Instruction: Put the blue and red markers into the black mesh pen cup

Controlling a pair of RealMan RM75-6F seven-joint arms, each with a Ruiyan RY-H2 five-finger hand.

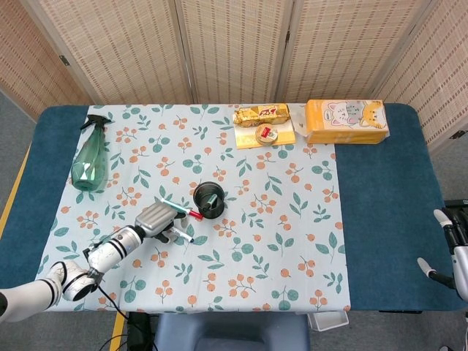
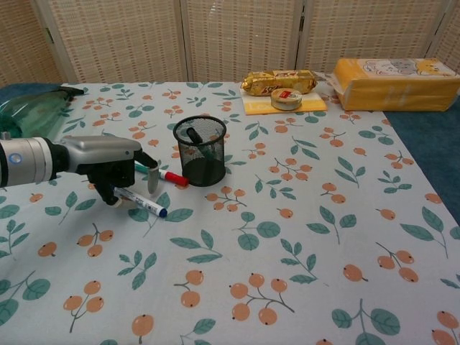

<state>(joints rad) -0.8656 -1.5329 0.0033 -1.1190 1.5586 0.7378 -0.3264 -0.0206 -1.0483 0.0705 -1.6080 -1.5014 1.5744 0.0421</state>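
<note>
The black mesh pen cup stands upright mid-table with a dark item inside. The red marker lies just left of it, red cap almost at the cup's base. The blue marker lies on the cloth a little nearer, blue cap pointing right. My left hand hangs low over both markers. Its thumb is by the white end of the blue marker, fingers apart near the red one. My right hand stays at the far right table edge, holding nothing.
A green spray bottle lies at the left. At the back are a gold snack packet, a round tin on a yellow pad, and a yellow box.
</note>
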